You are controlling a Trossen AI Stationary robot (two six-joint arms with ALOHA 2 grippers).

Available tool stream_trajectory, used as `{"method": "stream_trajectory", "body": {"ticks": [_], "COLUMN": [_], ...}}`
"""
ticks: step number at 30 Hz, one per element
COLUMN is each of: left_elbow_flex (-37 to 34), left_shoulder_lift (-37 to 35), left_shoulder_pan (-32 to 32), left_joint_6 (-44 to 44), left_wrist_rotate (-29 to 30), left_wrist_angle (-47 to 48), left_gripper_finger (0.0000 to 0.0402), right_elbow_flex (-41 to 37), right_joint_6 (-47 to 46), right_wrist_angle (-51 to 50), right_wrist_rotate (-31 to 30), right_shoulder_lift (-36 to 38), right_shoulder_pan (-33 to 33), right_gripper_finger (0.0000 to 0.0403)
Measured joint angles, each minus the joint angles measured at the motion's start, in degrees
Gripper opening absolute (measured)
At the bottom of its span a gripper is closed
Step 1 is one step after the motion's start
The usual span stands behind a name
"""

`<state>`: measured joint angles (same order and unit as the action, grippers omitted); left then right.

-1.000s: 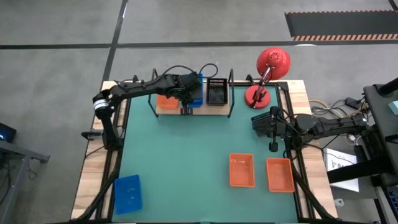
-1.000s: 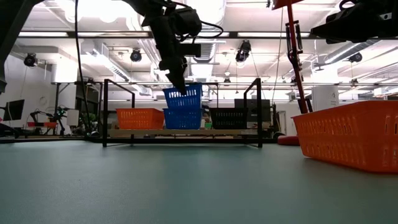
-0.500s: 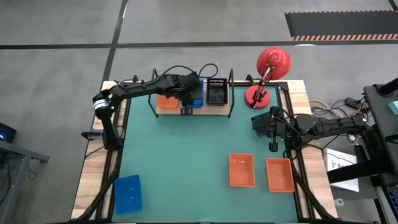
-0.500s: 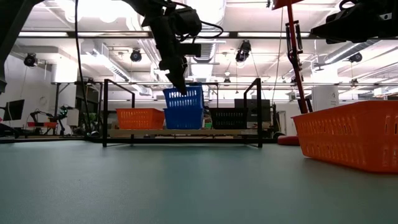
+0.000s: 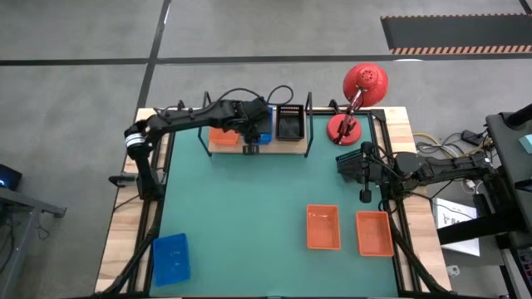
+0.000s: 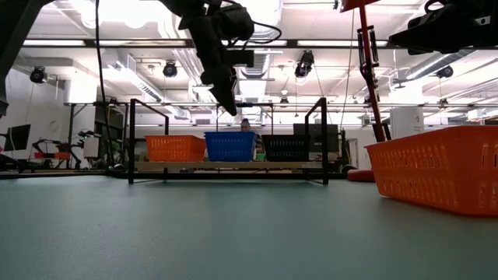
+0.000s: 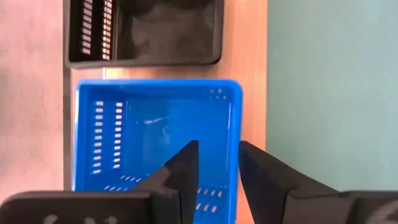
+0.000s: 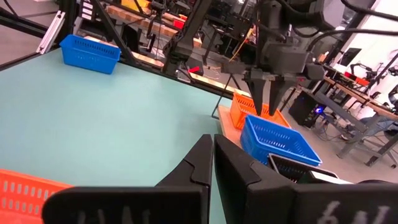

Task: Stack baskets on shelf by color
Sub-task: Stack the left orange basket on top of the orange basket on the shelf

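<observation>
The shelf [image 5: 249, 146] stands at the far edge of the green mat [image 5: 249, 216], left of centre. Three basket positions are occupied along it: orange basket [image 6: 175, 148] at the left, blue basket [image 6: 230, 146] in the middle, black basket [image 6: 287, 147] at the right. How many baskets are nested in each position cannot be told from these views; the black stack appears dark and deep in the left wrist view.

The left gripper [image 6: 228, 103] hangs directly above the blue basket, clear of its rim. Its fingers [image 7: 186, 171] are spread apart and hold nothing; the blue basket rests on the shelf by itself.

Baskets not yet on the shelf:
- one blue basket [image 5: 170, 258] at the near left corner of the mat;
- two orange baskets [image 5: 323, 227] and [image 5: 374, 232], side by side at the near right.

The right gripper [image 5: 364, 196] waits at the right edge of the table, near the base of the red lamp [image 5: 359, 98]. Its fingers are pressed together on nothing.

Assessment: the task is partly complete. Each colour has its own place on the shelf, and the blue placement appears finished. At least three baskets remain to be carried over: one blue to the middle stack, two orange to the left stack.
</observation>
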<state>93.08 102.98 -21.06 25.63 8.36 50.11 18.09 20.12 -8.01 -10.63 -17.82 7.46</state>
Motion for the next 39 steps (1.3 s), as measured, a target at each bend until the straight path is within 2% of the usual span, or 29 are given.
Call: {"method": "stream_trajectory", "body": {"ticks": [6,12,19,23,27,31,37,39], "left_elbow_flex": [1.2,-1.8,-13.2,-21.4,-26.9,-28.9,-31.6,-32.7], "left_shoulder_lift": [-1.2,-4.9,-8.1,-8.4,-8.4,-8.5,-11.0,-12.8], "left_shoulder_pan": [3.6,11.7,25.2,31.3,34.7,35.9,36.1,36.1], "left_joint_6": [-0.6,-11.4,-22.9,-25.3,-25.4,-26.9,-22.1,-20.6], "left_wrist_rotate": [0.0,-1.6,-1.6,2.0,6.9,11.8,13.3,13.3], "left_wrist_angle": [0.0,-3.5,-22.9,-36.5,-47.0,-49.1,-49.0,-49.2], "left_gripper_finger": [0.0096,0.0095,0.0095,0.0095,0.0095,0.0095,0.0095,0.0095], "right_elbow_flex": [0.0,0.0,0.0,0.0,0.0,0.0,0.0,0.1], "right_joint_6": [0.4,0.9,0.8,-0.1,-0.8,-1.8,-4.7,-6.9], "right_wrist_angle": [0.0,0.2,0.2,0.2,0.2,0.6,7.0,8.6], "right_wrist_rotate": [0.0,0.0,0.0,0.1,0.1,0.8,12.6,14.5], "right_shoulder_lift": [0.0,0.0,0.0,0.0,0.0,0.0,-0.7,-1.7], "right_shoulder_pan": [0.0,0.0,0.0,0.0,0.0,0.0,0.2,0.4], "right_gripper_finger": [0.0009,0.0009,0.0009,0.0009,0.0009,0.0009,0.0009,0.0009]}}
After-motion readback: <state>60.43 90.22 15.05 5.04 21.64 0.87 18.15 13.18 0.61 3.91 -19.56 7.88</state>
